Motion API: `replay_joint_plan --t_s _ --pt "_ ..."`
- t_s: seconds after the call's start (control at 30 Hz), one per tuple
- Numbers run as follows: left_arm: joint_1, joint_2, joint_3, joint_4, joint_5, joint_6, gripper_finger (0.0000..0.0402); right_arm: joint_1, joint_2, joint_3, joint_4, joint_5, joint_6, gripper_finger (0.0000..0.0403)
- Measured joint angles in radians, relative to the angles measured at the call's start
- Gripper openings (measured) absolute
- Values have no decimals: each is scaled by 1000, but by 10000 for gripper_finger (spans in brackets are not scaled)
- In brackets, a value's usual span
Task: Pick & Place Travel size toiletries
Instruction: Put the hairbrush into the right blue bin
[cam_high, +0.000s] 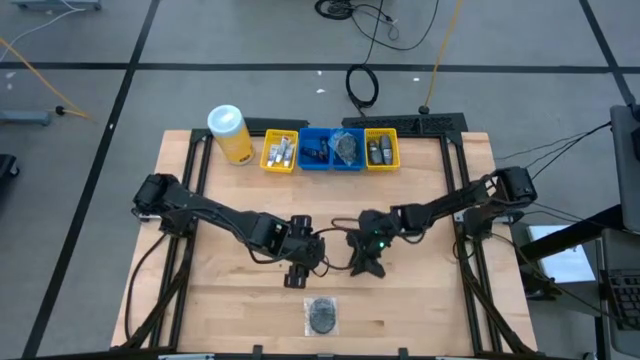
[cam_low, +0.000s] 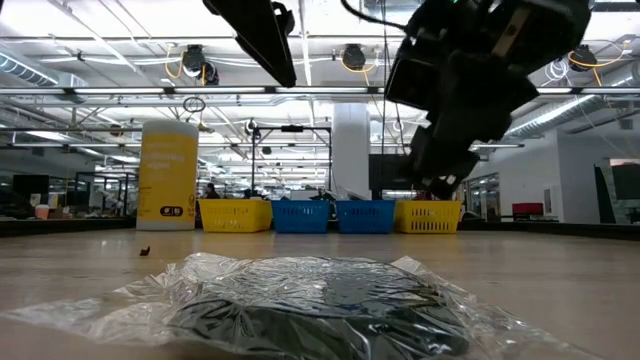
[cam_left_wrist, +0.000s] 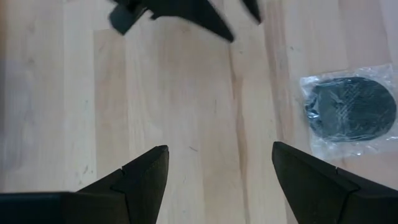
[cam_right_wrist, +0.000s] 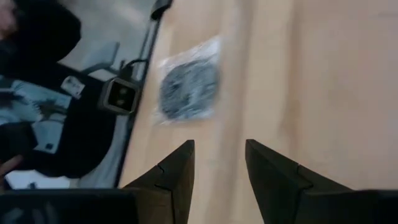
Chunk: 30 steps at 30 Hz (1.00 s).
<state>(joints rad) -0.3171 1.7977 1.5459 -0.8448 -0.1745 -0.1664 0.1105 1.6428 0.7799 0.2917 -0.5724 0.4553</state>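
One of the travel size toiletries, a black round puff in a clear plastic bag (cam_high: 321, 315), lies flat on the wooden table near the middle of its near edge. It also shows in the low view (cam_low: 320, 300), the left wrist view (cam_left_wrist: 351, 112) and the right wrist view (cam_right_wrist: 189, 87). My left gripper (cam_left_wrist: 221, 149) hangs open above the table's middle (cam_high: 298, 272), slightly to the left of the puff. My right gripper (cam_right_wrist: 219, 144) hangs open beside it (cam_high: 370, 262), slightly to the right of the puff. Neither has anything between its fingers.
Along the table's far edge stands a row of bins: yellow (cam_high: 280, 150), two blue (cam_high: 318, 150) (cam_high: 347, 149) and yellow (cam_high: 382, 149), each with small items inside. A tall yellow canister with a white lid (cam_high: 230, 133) stands to their left. Bare wood surrounds the puff.
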Motion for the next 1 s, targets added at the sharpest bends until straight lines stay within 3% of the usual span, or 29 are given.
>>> replay_joint_plan --t_s 0.13,0.27,0.47,0.8,1.0 --pt "-17 0 0 0 4 0 285 70 1 0 40 12 48 134" --pt "-34 0 0 5 48 0 285 129 13 0 51 105 94 134" --pt "-68 0 0 31 54 4 285 188 123 0 176 139 183 134" --pt "-114 0 0 34 52 -30 285 220 295 3 486 146 319 134" --pt "-125 0 0 35 50 -38 285 219 309 3 480 177 332 134"
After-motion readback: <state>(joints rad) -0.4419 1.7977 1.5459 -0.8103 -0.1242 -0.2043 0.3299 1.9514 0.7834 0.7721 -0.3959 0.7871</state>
